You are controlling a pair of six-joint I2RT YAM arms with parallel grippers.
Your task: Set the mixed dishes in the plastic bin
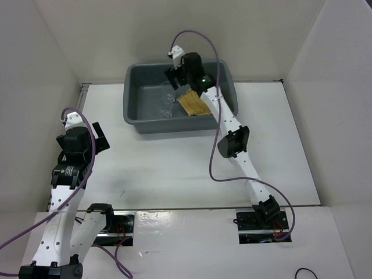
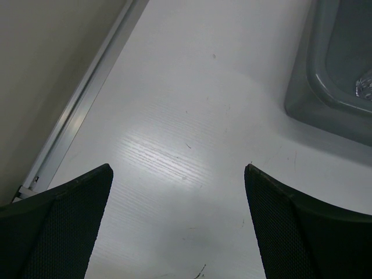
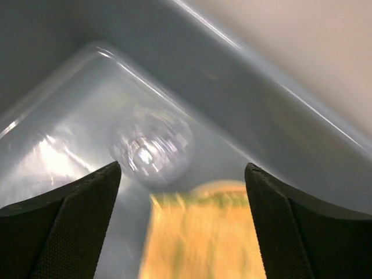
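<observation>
The dark grey plastic bin (image 1: 135, 78) stands at the back of the table. Inside it lie the woven bamboo tray (image 1: 192, 104) and a clear plastic cup (image 1: 167, 103). My right gripper (image 1: 177, 78) hangs open over the bin's back part. In the right wrist view the tray (image 3: 203, 232) and the cup (image 3: 152, 152) lie blurred on the bin floor between my open fingers (image 3: 75, 221), and nothing is held. My left gripper (image 1: 93, 136) is open and empty over the bare table at the left. The bin's corner (image 2: 325, 87) shows in the left wrist view. No yellow-tan plates are in view.
White walls enclose the table on three sides. A metal rail (image 2: 81, 110) runs along the left edge of the table (image 1: 174, 157). Purple cables loop from both arms.
</observation>
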